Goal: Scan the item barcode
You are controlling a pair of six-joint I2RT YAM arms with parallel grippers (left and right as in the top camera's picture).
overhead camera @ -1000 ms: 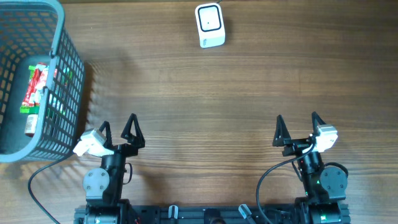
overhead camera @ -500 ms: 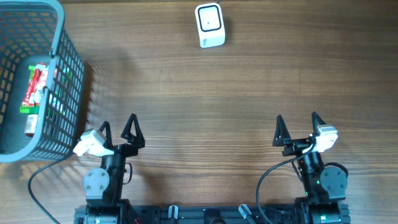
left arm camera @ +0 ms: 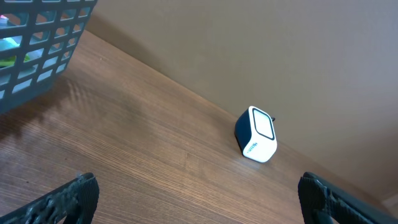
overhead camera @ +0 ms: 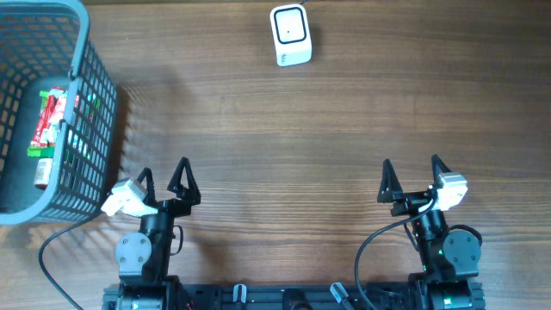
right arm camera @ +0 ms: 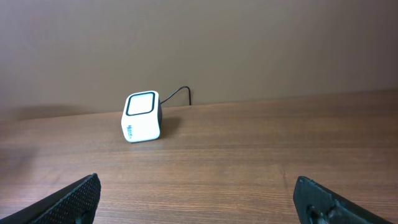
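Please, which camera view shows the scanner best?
The right wrist view: the scanner stands left of the middle, with its front towards the camera. The left wrist view also shows it whole, but turned aside. The overhead view shows it only from above, small, near the top edge of the picture.

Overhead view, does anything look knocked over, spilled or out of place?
Nothing stands out. The scanner sits upright, the packaged item lies inside the basket, and the left gripper and right gripper are open, empty.

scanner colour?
White body, black-framed white window on the scanner; clearest in the right wrist view.
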